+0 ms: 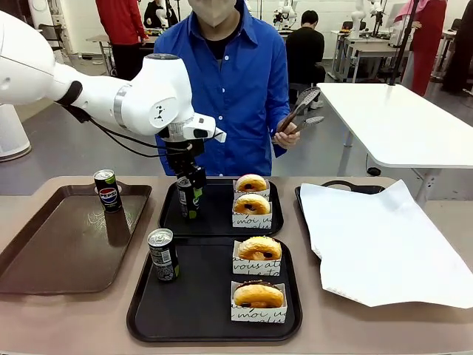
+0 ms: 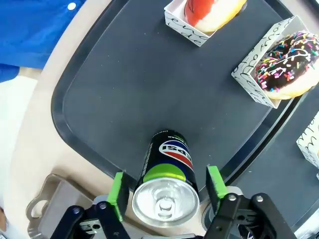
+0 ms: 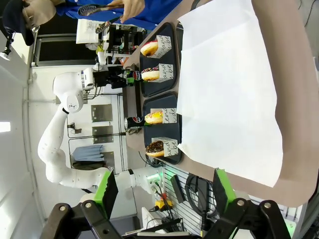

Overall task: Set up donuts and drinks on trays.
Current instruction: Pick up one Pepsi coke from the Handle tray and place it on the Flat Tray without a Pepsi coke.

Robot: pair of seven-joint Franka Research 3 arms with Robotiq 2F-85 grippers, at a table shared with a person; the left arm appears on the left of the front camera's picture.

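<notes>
Front view shows the beige worktop (image 1: pixel 310 336) carrying, from the robot's left to its right, a brown tray (image 1: pixel 52 251), two black trays, and a white paper sheet (image 1: pixel 384 244) lying over a dark tray at the far right. The near black tray (image 1: pixel 199 307) sits just in front of the far black tray (image 1: pixel 218 218), their rims almost touching. A person in a blue shirt (image 1: pixel 236 81) stands at the far edge, one hand (image 1: pixel 290 133) holding tongs.

The left arm reaches across to the far black tray, where its left gripper (image 1: pixel 189 198) stands around an upright can (image 1: pixel 189 201) at the tray's left end. In the left wrist view the green pads (image 2: pixel 118 191) sit on either side of that can (image 2: pixel 167 174); the jaws are close beside it, but whether they press it I cannot tell. The right gripper (image 3: pixel 164 191), in its own wrist view, has its jaws wide apart, holding nothing.

Two sleeved donuts (image 1: pixel 252 200) sit on the far tray's right half, two more (image 1: pixel 259 285) on the near tray's right half. A second can (image 1: pixel 162 254) stands on the near tray's left end, and a third can (image 1: pixel 108 190) stands on the brown tray's far corner.
</notes>
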